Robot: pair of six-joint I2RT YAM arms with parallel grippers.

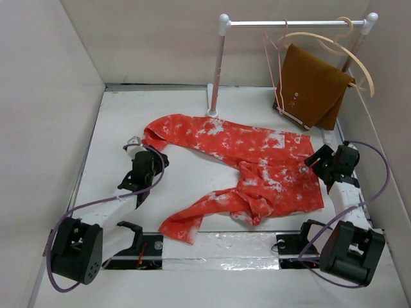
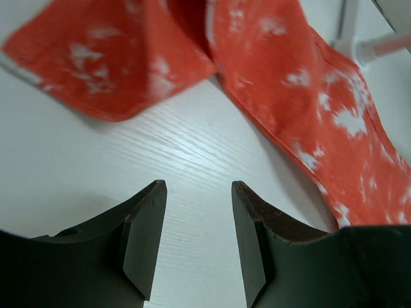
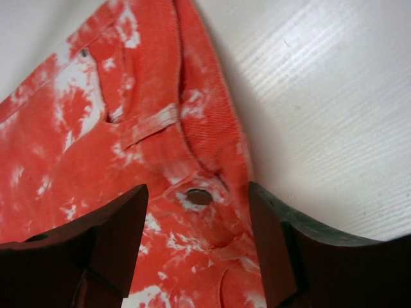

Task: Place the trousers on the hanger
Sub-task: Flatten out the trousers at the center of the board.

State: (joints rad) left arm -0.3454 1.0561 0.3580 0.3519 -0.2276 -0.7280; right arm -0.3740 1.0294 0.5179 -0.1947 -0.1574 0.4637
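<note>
In my left wrist view the trousers (image 2: 308, 96) run off the top and right edges, and the rack foot (image 2: 350, 32) beyond them is only a blur. My right wrist view cuts the trousers at its left and bottom edges. Beyond the trousers' waist, the brown cloth (image 1: 314, 86) hides the far side of the hanger (image 1: 272, 70).

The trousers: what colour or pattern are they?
The trousers are orange-red with white splotches, clearest in the right wrist view.

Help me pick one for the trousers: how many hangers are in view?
2. A thin pink wire hanger hangs on the rail, left of the brown cloth; a pale curved wooden hanger hangs further right, near the rail's end. The cloth might hide another.
</note>
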